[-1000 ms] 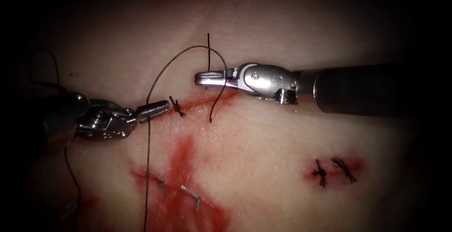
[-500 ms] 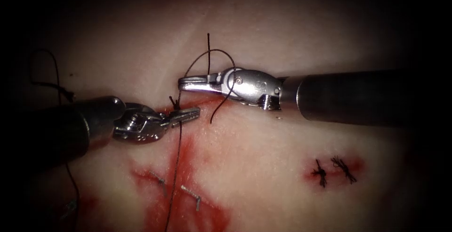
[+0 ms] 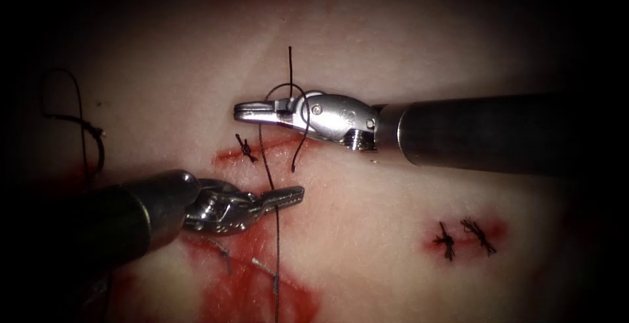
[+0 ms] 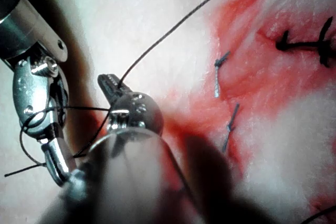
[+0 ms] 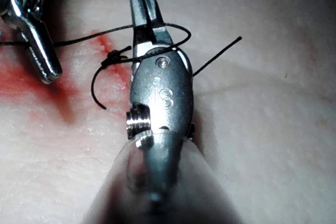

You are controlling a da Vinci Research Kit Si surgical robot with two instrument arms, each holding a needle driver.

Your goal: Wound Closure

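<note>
We count two steel needle drivers over the pale pork-belly tissue (image 3: pixel 393 231).

The left tool (image 3: pixel 291 196) has its jaws closed on the one long black thread (image 3: pixel 276 251), which runs up from there to the right tool (image 3: pixel 252 109).

The right tool's jaws look closed; the thread lies looped over them. We cannot tell whether they grip it.

Black knotted stitches: three, one (image 3: pixel 246 148) between the two jaw tips on the red cut (image 3: pixel 282 146).

The right tool's wrist carries stamped characters, which read "IS".
</note>
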